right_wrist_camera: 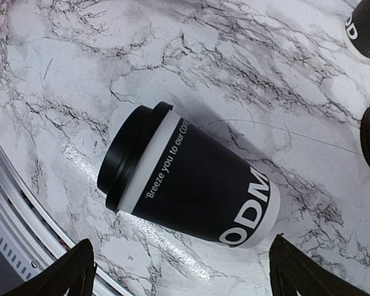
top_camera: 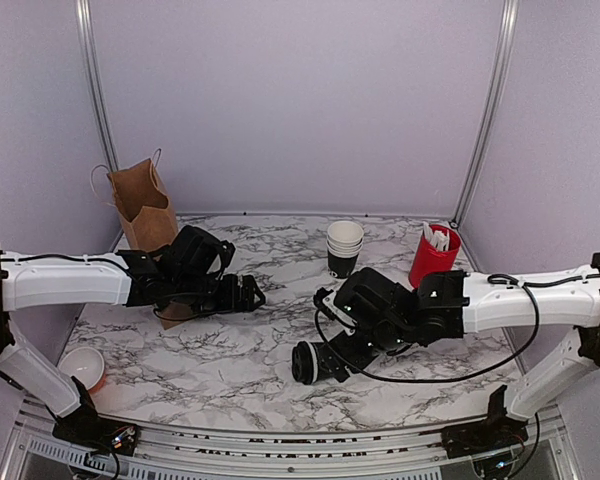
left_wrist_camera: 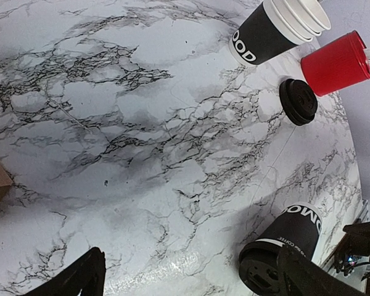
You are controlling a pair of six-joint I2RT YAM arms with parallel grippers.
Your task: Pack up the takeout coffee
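Step in hand: pick-up of the takeout coffee, which you have not yet gripped.

Marble table. Brown paper bag: upright and open-mouthed at the far-left corner, with the left arm just in front of it. Left gripper: jaws wide, holding nothing, over bare marble left of centre. Right gripper: jaws wide, holding nothing, poised over the coffee without touching it. Stack of nested cups and red cup of white sticks: at the far edge, not yours to move. Takeout coffee: lid on, lying on its side near the middle of the near edge. Spare lid: loose by the red cup. Next, you likely lower the right jaws across the cup's body, close, right it, and carry it left to the bag's mouth.
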